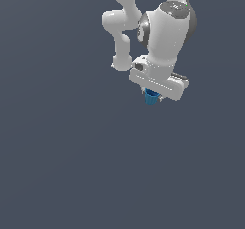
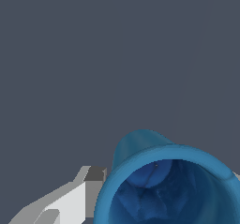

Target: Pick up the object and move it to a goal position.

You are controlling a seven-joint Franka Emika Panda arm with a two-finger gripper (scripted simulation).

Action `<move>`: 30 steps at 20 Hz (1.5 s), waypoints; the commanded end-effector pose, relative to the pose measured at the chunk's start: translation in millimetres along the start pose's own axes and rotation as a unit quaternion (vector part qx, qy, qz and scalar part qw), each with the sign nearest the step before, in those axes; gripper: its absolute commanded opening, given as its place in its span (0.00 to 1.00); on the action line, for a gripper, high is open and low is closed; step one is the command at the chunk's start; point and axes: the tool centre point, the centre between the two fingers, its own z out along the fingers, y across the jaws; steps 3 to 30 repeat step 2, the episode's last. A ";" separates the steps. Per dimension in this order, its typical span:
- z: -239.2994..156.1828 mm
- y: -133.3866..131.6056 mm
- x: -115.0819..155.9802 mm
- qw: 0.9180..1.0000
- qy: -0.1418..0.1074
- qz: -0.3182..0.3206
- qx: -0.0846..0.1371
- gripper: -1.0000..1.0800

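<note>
The object (image 1: 151, 98) is a small bright blue cup-like cylinder, tucked just under the white hand of the arm in the exterior view. My gripper (image 1: 153, 97) is shut on it; the fingers are mostly hidden behind the hand body. In the wrist view the object (image 2: 168, 185) fills the lower part of the picture, its hollow darker inside facing the camera. A white and grey finger (image 2: 77, 195) presses against its side; the other finger is hidden behind the cup.
The white arm (image 1: 162, 31) comes down from the top of the exterior view. Around it lies a plain dark grey-blue surface (image 1: 72, 151) with no other objects or edges in sight.
</note>
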 end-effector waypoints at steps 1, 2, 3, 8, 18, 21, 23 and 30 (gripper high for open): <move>-0.1 -0.1 0.9 1.000 0.000 0.001 0.000 0.00; 0.2 0.1 1.1 1.000 0.000 0.001 0.000 0.00; 0.2 0.1 1.1 1.000 0.000 0.001 0.000 0.00; 0.2 0.1 1.1 1.000 0.000 0.001 0.000 0.00; 0.2 0.1 1.1 1.000 0.000 0.001 0.000 0.00; 0.2 0.1 1.1 1.000 0.000 0.001 0.000 0.00; 0.2 0.1 1.1 1.000 0.000 0.001 0.000 0.00; 0.2 0.1 1.1 1.000 0.000 0.001 0.000 0.00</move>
